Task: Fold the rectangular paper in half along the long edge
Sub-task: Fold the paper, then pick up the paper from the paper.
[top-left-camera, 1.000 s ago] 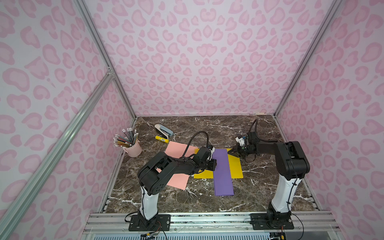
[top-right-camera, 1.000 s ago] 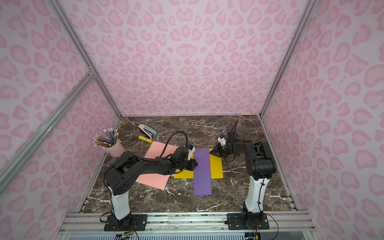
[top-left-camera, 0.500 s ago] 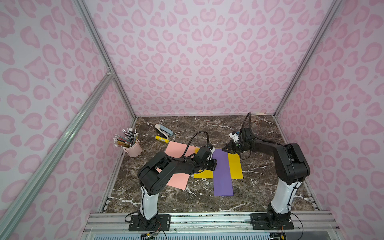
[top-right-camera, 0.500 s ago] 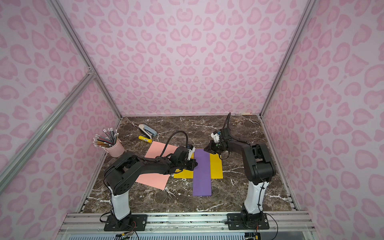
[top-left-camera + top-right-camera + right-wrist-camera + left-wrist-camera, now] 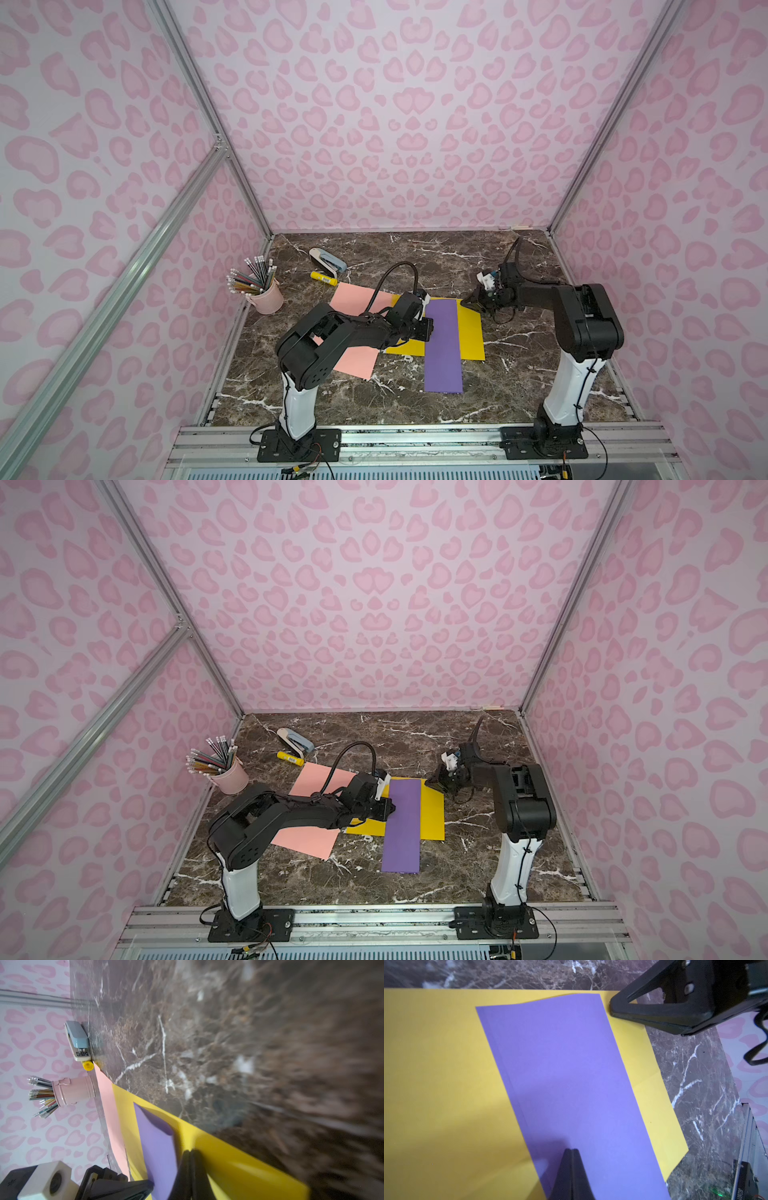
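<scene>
1. A dark marble table stands between pink-patterned walls.
2. A narrow purple paper lies flat, running near to far across a yellow sheet. Its near end overhangs onto bare table.
3. A pink sheet lies left of the yellow sheet, partly hidden by the left arm.
4. The left gripper sits low at the purple paper's left edge.
5. The right gripper sits low over the yellow sheet's far right corner, just beside the purple paper's far right corner.
6. By the left wall stands a pink cup of pencils.
7. Farther back lie a stapler and a yellow marker.
</scene>
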You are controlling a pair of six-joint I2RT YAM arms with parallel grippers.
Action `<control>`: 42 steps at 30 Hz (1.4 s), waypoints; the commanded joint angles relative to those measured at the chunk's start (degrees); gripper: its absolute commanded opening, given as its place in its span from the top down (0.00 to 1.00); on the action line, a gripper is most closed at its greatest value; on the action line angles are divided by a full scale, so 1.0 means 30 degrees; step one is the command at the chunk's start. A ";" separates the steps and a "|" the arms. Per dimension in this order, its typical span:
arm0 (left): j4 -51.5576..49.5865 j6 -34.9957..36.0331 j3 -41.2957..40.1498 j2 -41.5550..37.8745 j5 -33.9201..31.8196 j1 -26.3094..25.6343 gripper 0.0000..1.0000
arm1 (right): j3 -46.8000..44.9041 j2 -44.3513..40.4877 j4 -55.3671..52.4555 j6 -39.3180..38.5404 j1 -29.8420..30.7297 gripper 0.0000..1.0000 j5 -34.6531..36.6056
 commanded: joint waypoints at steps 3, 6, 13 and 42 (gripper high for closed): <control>-0.5161 0.0101 -0.0318 0.0474 -0.1071 0.0019 0.96 | -0.1345 -0.2926 -0.0565 -0.0715 0.0048 1.00 0.0313; -0.5133 0.0101 -0.0346 0.0415 -0.1093 -0.0026 0.96 | -0.2938 -0.4936 -0.0667 -0.0920 0.0400 0.86 -0.0307; -0.4885 0.0121 -0.0371 0.0633 -0.1030 -0.0072 0.96 | -0.6638 -0.6259 -0.0130 -0.1864 0.0998 0.61 -0.1842; -0.4857 -0.0016 0.0034 0.1349 -0.0998 -0.0469 0.96 | -0.6712 -0.6719 0.0709 -0.0118 0.3774 0.60 -0.0704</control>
